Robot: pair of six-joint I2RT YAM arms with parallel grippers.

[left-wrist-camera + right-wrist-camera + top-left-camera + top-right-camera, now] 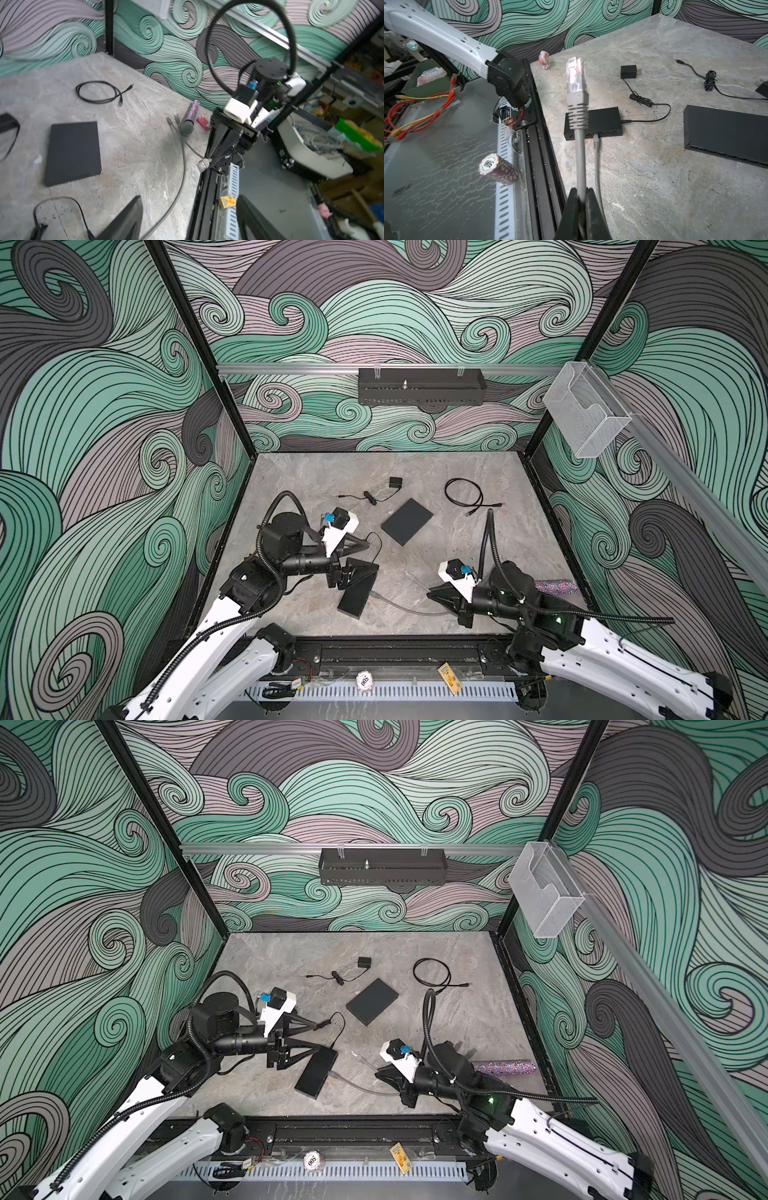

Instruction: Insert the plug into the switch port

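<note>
Right pincer (581, 195) is gripping the cable (580, 158), plug (575, 74) hovering short of the switch (604, 120); left pincer (189, 197) is gaping empty; insertion undone

**Materials and Surface Finishes**

Clear glossy plastic at the plug (576, 83); matt grey rubbery sheath on its cable (580, 158). Matt black ribbed casing on the switch (604, 120). Matt, mottled stone look across the table (654, 187). Glitter on the microphone (192, 110) handle.

The only thing I can read is "500", on the white end face of a maroon roll of poker chips (488, 164) standing on its end at six o'clock by the slotted front rail (505, 199). The number also shows on the roll in both top views. The print on the yellow card (450, 679) beside it is too small to read.
</note>
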